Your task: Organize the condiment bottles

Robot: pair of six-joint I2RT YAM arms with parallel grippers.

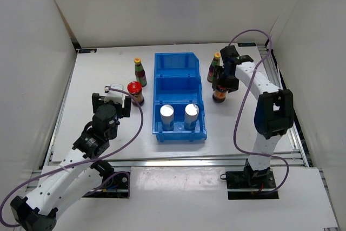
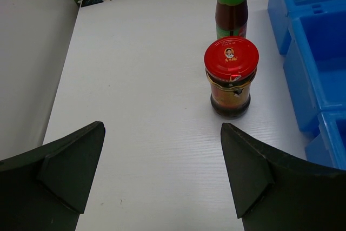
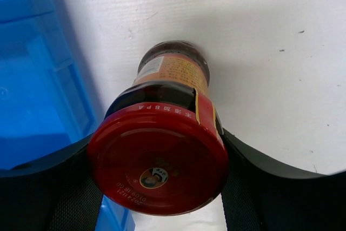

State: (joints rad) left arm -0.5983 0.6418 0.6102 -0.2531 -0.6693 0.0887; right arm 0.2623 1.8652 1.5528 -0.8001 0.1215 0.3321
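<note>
My right gripper (image 1: pixel 222 86) is shut on a dark red-lidded jar (image 3: pixel 158 160) right of the blue bin; its fingers (image 3: pixel 265 187) press both sides of the lid. The jar's base is at or near the table. A slim yellow-capped bottle (image 1: pixel 214 67) stands just behind it. My left gripper (image 2: pixel 162 139) is open and empty, with the second red-lidded jar (image 2: pixel 231 77) ahead and to the right. The second yellow-capped bottle (image 2: pixel 231 5) stands behind that jar. Two white silver-topped cylinders (image 1: pixel 167 116) (image 1: pixel 191 115) stand in the bin's nearest compartment.
The blue three-compartment bin (image 1: pixel 178 58) lies mid-table; its middle and far compartments hold nothing. Its wall (image 2: pixel 303 74) is close on the right of the left jar. White enclosure walls stand on both sides and at the back.
</note>
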